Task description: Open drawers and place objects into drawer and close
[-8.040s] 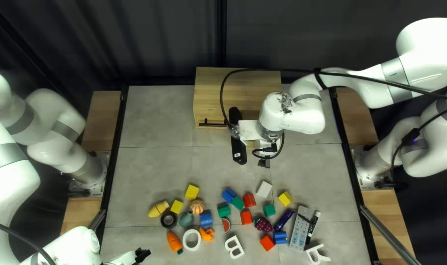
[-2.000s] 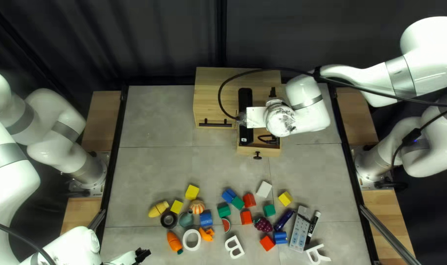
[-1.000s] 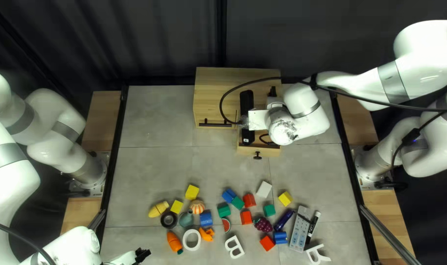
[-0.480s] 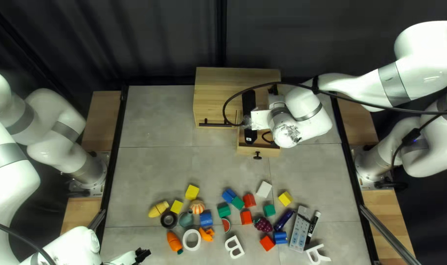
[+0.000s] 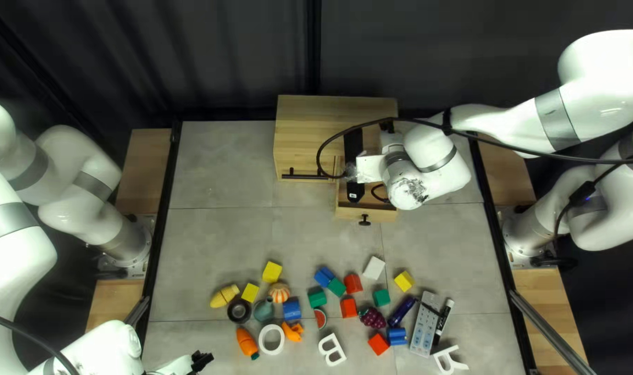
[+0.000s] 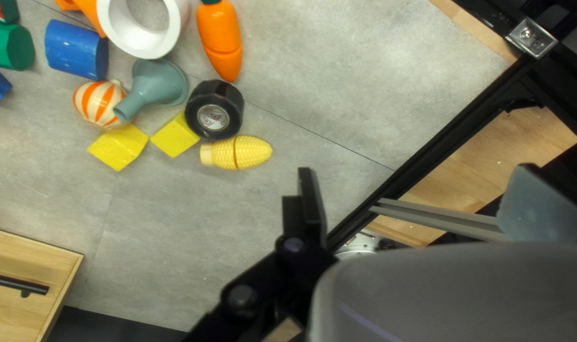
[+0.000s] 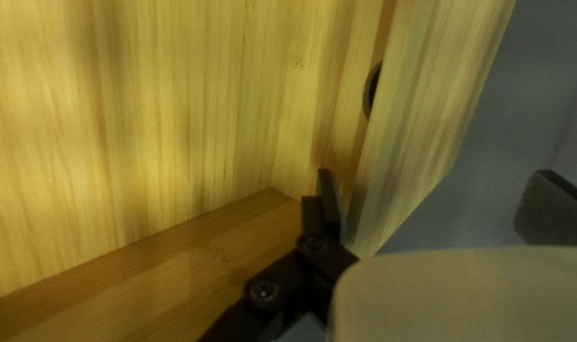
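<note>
In the top left view I see the drawer [image 5: 380, 214] standing out from the cabinet [image 5: 358, 111], with my right arm [image 5: 431, 156] bent over it. The loose objects to be stowed lie toward the table's near edge, among them a toy carrot [image 5: 247, 343], a remote [image 5: 425, 326] and a marker pen [image 5: 442, 323]. My worry here is the black cable [image 5: 318, 154]: it loops down by the bar handle [image 5: 306, 176], so a careless lift or sideways swing could snag it.

In the left wrist view my left gripper [image 6: 416, 168] has its fingers apart, with nothing held. The toy corn [image 6: 234, 152] lies ahead of it and off to one side, hard by the tape roll [image 6: 214, 111], while the funnel [image 6: 152, 88] overlaps the striped ball [image 6: 98, 101]. If I reach in at a poor angle, I expect a finger to knock the roll, or the round pieces to roll off as they are pinched.

In the right wrist view my right gripper [image 7: 435, 172] also has its fingers apart — one inside the drawer, the other beyond a wooden wall [image 7: 421, 120]. I can't tell which wall that is, nor whether the nearer finger touches it. That is the spot I'd watch: moving sideways from here could drag the drawer askew or jam it, and closing might clamp the wood. I'd judge a straight withdrawal safest — slowly, before any load goes in.
</note>
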Motion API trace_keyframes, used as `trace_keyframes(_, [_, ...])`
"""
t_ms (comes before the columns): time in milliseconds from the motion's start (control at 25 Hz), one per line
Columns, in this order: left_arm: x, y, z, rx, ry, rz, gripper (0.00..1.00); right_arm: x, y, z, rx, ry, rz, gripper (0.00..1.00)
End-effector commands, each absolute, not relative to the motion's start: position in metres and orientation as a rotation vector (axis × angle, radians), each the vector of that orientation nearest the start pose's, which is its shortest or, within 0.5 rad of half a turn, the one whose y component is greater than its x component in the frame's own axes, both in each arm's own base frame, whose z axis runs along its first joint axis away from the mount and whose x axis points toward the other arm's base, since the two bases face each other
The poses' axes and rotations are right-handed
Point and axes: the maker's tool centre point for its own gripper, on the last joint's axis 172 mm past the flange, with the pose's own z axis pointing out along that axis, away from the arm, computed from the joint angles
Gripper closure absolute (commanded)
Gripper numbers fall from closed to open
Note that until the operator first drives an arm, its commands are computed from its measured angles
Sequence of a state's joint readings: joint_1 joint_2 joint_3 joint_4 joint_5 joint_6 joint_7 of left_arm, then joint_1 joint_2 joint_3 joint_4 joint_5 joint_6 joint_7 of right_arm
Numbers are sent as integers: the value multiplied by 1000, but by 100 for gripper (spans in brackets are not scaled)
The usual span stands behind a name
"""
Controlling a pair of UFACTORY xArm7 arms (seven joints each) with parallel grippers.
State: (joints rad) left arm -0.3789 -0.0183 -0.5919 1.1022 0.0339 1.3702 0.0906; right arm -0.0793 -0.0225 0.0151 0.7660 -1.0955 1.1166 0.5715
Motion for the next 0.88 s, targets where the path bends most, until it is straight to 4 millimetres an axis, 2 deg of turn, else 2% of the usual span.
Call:
trace_keyframes(40, [231,-322,201,-2562,1520,316,0,394,-212,176,2212,61,-66,0])
trace_keyframes(880, [231,-322,201,-2562,1520,316,0,393,-221,190,2186,116,-77,0])
